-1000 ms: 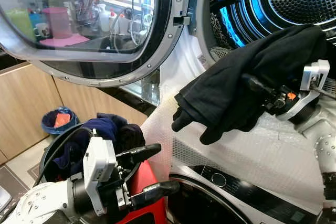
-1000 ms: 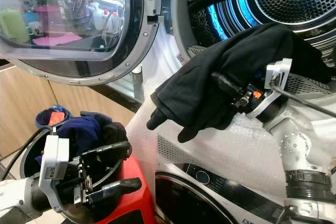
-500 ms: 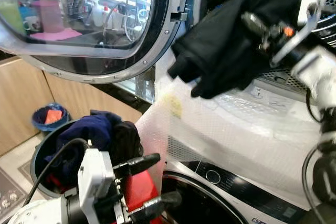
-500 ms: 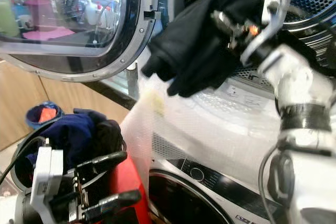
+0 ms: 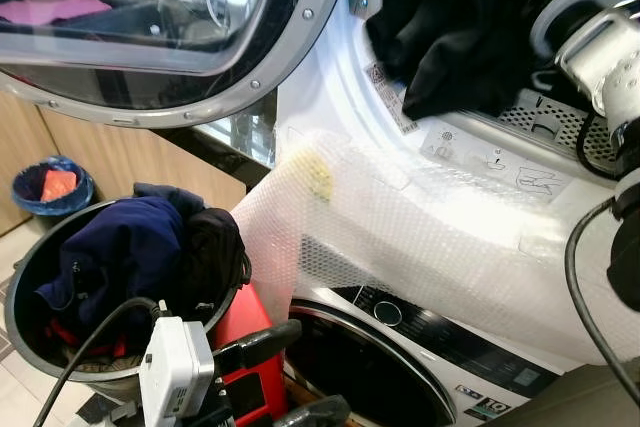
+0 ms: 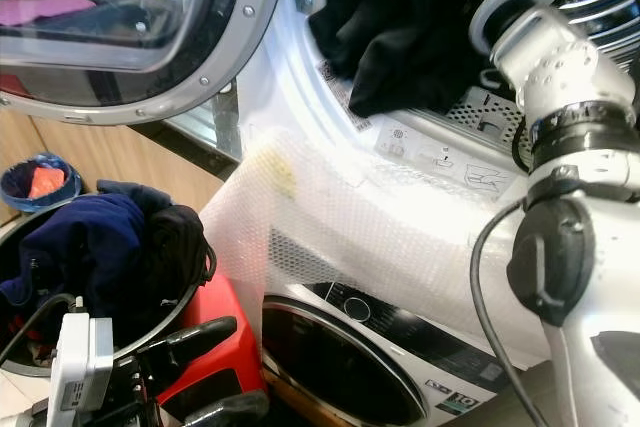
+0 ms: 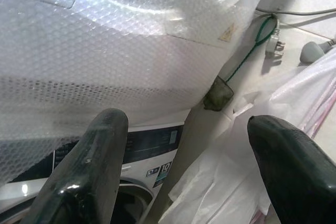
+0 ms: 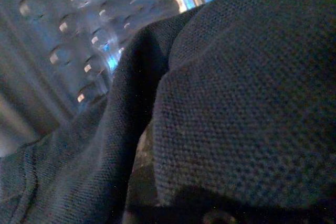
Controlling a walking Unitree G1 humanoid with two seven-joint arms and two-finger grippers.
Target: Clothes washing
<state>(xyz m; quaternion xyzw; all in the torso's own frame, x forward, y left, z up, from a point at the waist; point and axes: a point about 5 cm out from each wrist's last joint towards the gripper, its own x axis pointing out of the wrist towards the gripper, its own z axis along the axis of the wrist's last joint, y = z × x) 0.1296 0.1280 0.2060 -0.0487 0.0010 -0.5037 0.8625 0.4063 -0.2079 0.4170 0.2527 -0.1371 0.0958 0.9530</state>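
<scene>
Near left, a basket (image 5: pixel 20 292) is holding dark blue clothes (image 5: pixel 120 247). Left gripper (image 5: pixel 290 372) is hanging low w/ fingers spread, empty. Bubble wrap (image 5: pixel 420 237) is covering the washer front. Far right, right arm (image 6: pixel 560 67) is pushing a black garment (image 5: pixel 450 37) into the drum opening (can't tell its jaw state).

I am in a home laundry corner. At my twelve o'clock stand stacked white front-loading machines (image 5: pixel 470 237) draped in clear bubble wrap (image 5: pixel 400 237), the upper round glass door (image 5: pixel 150 37) swung open at ten o'clock. A round grey basket of dark clothes (image 5: pixel 110 257) sits at eight o'clock, beside pale wooden cabinets (image 5: pixel 120 152).
</scene>
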